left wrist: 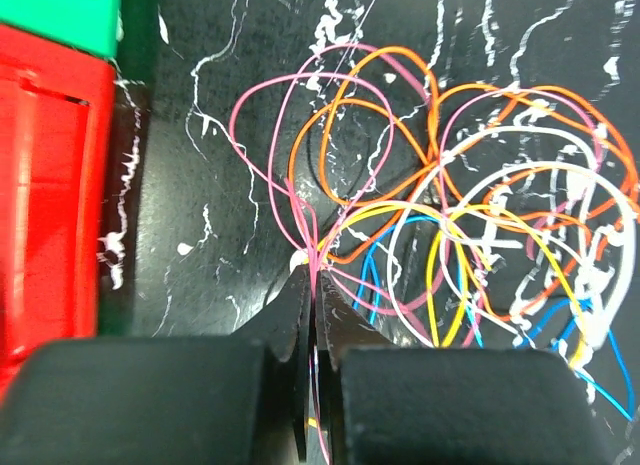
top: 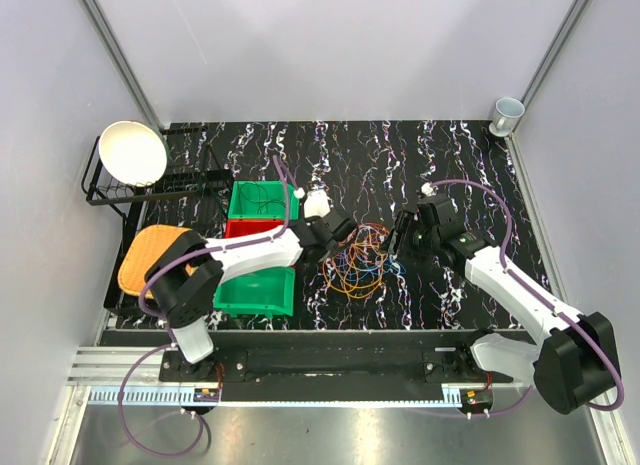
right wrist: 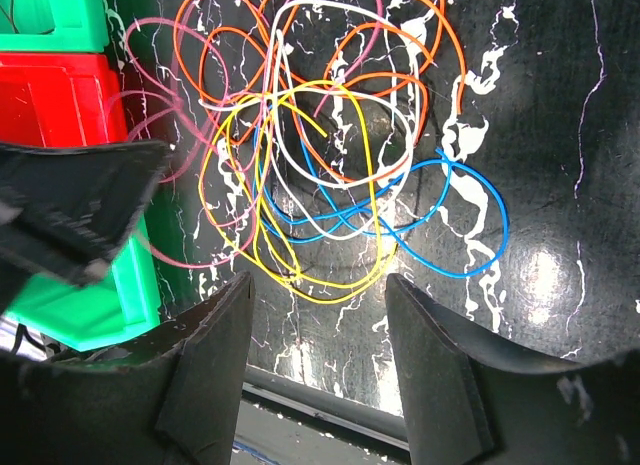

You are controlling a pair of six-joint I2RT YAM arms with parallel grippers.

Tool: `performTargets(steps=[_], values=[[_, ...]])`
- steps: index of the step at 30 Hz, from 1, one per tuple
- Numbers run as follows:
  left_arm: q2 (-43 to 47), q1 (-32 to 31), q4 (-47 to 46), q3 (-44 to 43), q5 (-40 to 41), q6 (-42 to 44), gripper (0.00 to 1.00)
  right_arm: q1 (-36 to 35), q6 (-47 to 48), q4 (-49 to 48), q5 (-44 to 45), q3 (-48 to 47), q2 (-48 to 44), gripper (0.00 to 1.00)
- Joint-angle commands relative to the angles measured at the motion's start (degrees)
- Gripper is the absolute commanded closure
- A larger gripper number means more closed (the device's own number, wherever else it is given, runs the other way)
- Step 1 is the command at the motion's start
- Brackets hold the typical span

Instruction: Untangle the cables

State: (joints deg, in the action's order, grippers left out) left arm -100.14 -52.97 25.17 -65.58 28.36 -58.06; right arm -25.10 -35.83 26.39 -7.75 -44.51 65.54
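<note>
Left gripper [left wrist: 313, 280] pinches pink cable [left wrist: 312, 247] beside red bin [left wrist: 50, 205] edge — right gripper [right wrist: 318, 285] spread above cables [right wrist: 320, 145]; table [right wrist: 560, 135] open rightward.

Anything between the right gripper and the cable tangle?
Nothing visible. The open right gripper looks straight onto the cables; the left gripper, shut on a pink cable, is at the tangle's far edge, outside that path.

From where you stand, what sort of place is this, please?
Probably a robot test cell: plain grey panel walls enclose a black white-veined tabletop holding green and red plastic bins and a tangle of thin coloured cables.
</note>
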Motion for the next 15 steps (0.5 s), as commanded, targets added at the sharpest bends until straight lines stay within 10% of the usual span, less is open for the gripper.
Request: performTargets(steps=[1, 15], values=[[7.0, -0.2, 3.6, -5.5, 2.4, 6.0, 1.00, 0.2, -0.2, -2.0, -1.2, 0.0, -1.4, 0.39], [19.2, 0.0, 10.3, -26.5, -0.4, 33.3, 1.00, 0.2, -0.9, -2.1, -2.0, -0.4, -5.1, 0.39]])
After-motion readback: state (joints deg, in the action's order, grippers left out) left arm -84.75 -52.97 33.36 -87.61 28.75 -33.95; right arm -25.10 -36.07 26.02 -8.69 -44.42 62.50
